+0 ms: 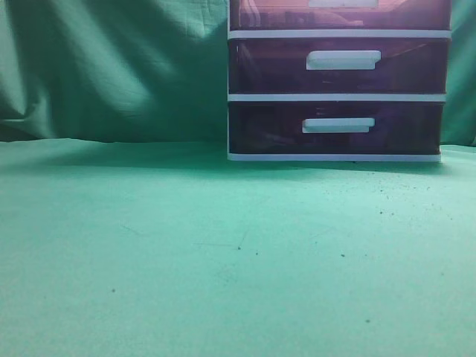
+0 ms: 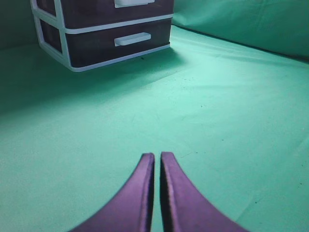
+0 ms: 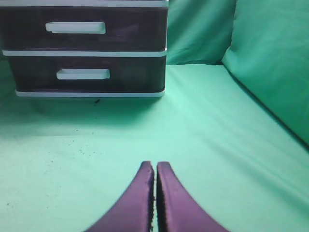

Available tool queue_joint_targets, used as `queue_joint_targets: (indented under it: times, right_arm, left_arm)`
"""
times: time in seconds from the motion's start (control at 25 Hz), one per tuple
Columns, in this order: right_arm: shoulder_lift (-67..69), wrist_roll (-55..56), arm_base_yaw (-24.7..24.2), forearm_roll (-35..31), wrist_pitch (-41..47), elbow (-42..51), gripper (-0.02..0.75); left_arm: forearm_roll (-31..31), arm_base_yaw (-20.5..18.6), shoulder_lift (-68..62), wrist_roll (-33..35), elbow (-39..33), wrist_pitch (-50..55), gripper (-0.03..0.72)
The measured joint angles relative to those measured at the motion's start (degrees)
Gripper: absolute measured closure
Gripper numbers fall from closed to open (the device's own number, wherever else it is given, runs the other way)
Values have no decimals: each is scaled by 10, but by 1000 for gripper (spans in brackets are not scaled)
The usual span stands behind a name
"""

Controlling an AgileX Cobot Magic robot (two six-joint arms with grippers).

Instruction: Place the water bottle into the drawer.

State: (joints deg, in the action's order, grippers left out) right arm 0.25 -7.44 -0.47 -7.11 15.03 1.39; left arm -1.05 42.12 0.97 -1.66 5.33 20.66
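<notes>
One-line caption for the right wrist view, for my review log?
Right gripper shut and empty above the green cloth, facing the purple drawer cabinet; no water bottle visible.

Cabinet [image 1: 338, 89] on green-clothed table [image 1: 186, 260]

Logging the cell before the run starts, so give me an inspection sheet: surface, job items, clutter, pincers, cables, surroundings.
Surface: green cloth over the table, lightly wrinkled, with small dark specks.
Job's things: top drawer of the white-framed cabinet, only its lower edge in view; looks shut. Water bottle: nothing seen.
Other drawers: middle drawer and bottom drawer shut, white handles.
Clutter: nothing seen apart from the specks.
Pincers: left pincer shut and holding nothing, above the cloth; right pincer the same.
Cables: nothing seen.
Surroundings: green cloth backdrop behind and beside the cabinet.
</notes>
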Motion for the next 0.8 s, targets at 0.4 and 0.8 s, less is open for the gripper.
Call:
queue_joint_targets:
  times: [0.4,0.8]
  right_arm:
    - [-8,23,0,5,67,1,738]
    - [-8,32,0,5,68,1,738]
  left_arm:
    - [0,0,0,0,0,0,688]
    - [0,0,0,0,0,0,688]
